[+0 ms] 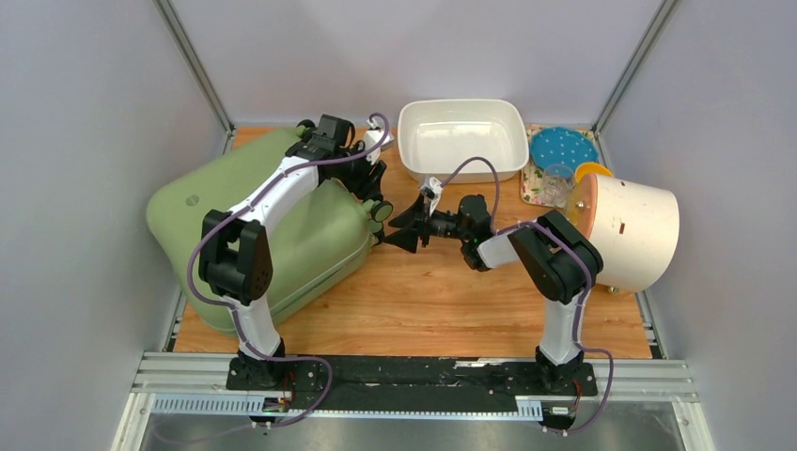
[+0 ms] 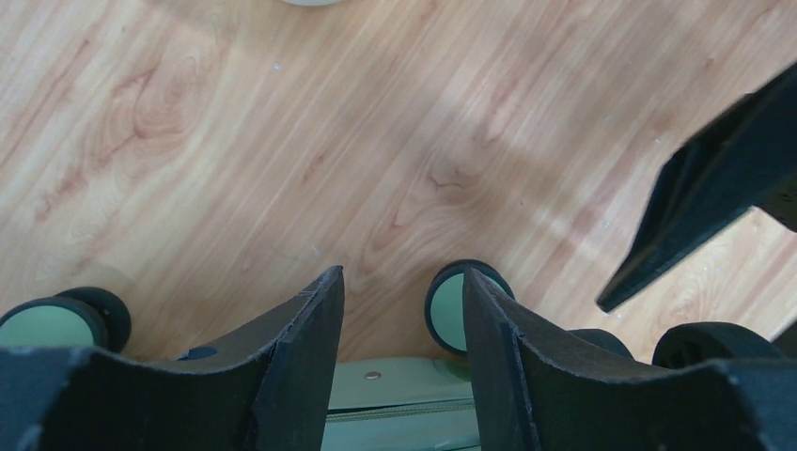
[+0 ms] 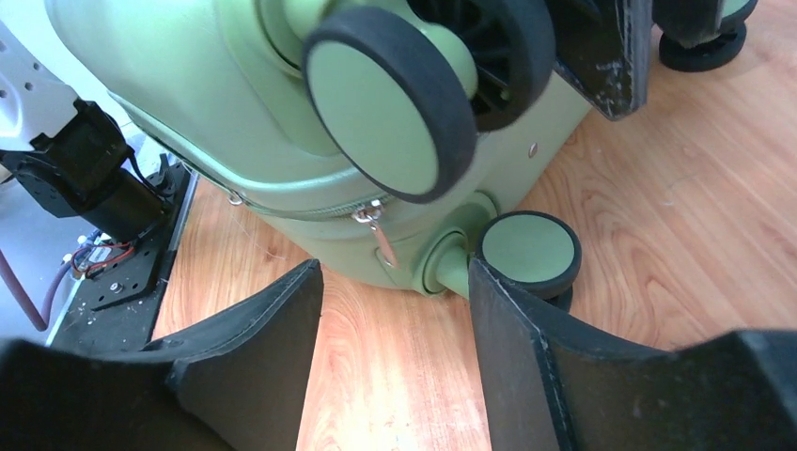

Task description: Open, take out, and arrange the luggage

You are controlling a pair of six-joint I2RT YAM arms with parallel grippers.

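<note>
1. Since I steer from the near edge, I start with the right gripper (image 3: 395, 282); its black fingers stand apart, holding nothing, aimed low at the wheel end.
2. The large sage-green hard-shell suitcase (image 1: 273, 225) lies on its side at the left of the wooden table (image 1: 442, 301), its zipper apparently closed; the small metal zipper pull (image 3: 381, 235) hangs just beside the lower green-faced wheel (image 3: 528, 252).
3. I judge the step is taking that pull; I would creep in, centre it between the pads, stay off the wheel, and close gently.
4. Farther on, the left gripper (image 2: 400, 277) hovers spread and empty over the wheels; it could brace the shell.
5. Beyond sits the white rectangular tub (image 1: 461, 139).
</note>
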